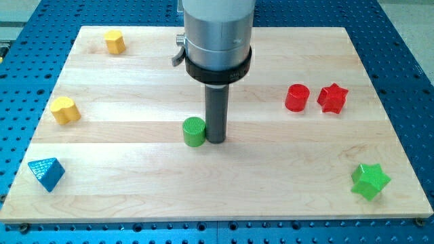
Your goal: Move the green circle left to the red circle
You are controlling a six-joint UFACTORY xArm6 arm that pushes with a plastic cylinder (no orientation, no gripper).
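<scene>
My tip (215, 140) is a bare rod with no jaws to open or close, so it grips nothing. It stands just below the frame's centre, touching or all but touching the right side of the green circle (194, 131).

To do the step well, I judge the tip belongs on the circle's far side — its left in the frame — since the red circle (296, 97) lies well apart toward the right and slightly higher. A push from there should run through the circle's middle, angled a little upward, and stop just short of the red circle.

The green circle is a short upright cylinder with a ribbed top, standing flat on the wooden board (135, 156) — round, so an off-centre push may let it slip aside.
</scene>
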